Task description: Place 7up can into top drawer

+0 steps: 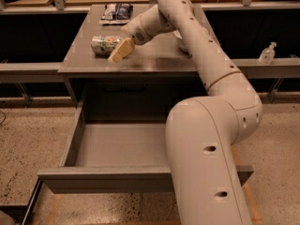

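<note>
The 7up can lies on its side on the grey cabinet top, towards the left. My gripper is low over the cabinet top, right at the can's right end, and holds nothing that I can see. I cannot tell whether it touches the can. The top drawer is pulled wide open below the cabinet top, with its grey floor bare and its flat front panel towards me. My arm reaches over the drawer's right side and hides that part of it.
A flat dark snack packet lies at the back of the cabinet top. My arm hides most of the white bowl. A clear bottle stands on a ledge at the right. Low shelves run along both sides, over a speckled floor.
</note>
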You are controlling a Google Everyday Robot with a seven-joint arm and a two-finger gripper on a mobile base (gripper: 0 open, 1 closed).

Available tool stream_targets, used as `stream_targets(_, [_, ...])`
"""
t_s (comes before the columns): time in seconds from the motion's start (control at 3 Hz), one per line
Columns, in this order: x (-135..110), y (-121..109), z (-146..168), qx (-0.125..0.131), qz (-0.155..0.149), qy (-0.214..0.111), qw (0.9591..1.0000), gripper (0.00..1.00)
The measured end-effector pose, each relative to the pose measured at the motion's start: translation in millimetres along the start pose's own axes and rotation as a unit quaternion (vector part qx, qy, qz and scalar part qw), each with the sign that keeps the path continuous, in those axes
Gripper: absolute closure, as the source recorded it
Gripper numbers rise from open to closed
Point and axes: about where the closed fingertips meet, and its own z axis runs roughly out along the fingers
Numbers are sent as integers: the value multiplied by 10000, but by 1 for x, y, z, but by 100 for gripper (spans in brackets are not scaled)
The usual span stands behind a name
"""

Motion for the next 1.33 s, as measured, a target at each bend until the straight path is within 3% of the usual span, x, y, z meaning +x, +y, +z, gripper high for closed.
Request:
stream_targets(0.67, [-4, -16, 18, 226, -25, -88, 9997, 39])
stream_targets(1.0, [-9, -17, 10, 315, -87, -79, 9994, 62])
stream_targets(1.33, [-15, -3, -12, 283, -259, -2, 9993, 87])
